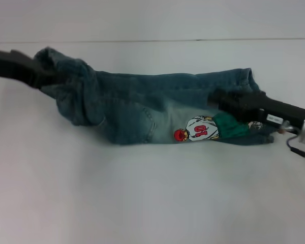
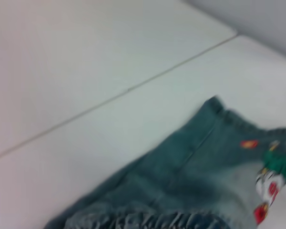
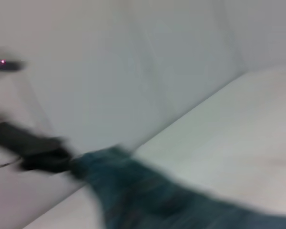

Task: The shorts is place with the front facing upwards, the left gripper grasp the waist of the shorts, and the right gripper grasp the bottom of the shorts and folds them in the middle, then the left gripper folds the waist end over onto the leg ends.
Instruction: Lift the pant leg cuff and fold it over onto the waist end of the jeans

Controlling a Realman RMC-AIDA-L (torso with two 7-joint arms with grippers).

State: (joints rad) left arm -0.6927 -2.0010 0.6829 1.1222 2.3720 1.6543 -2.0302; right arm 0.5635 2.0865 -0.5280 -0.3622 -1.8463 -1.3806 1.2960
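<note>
The shorts (image 1: 137,101) lie folded lengthwise on the white table, blue-green denim with the cartoon patch (image 1: 201,129) showing on top. At the left, my left gripper (image 1: 43,76) is shut on the waist of the shorts (image 1: 71,86), which is bunched and raised a little. At the right, my right gripper (image 1: 216,99) moves over the bottom of the shorts, beside the leg ends (image 1: 249,76). The left wrist view shows the ruffled waist (image 2: 148,222) and the patch (image 2: 271,181). The right wrist view shows the left gripper (image 3: 62,160) at the far end of the shorts (image 3: 143,195).
The white table (image 1: 152,203) stretches wide in front of the shorts. A seam line (image 1: 152,40) runs across it behind them. A loose cable (image 1: 297,150) hangs off the right wrist.
</note>
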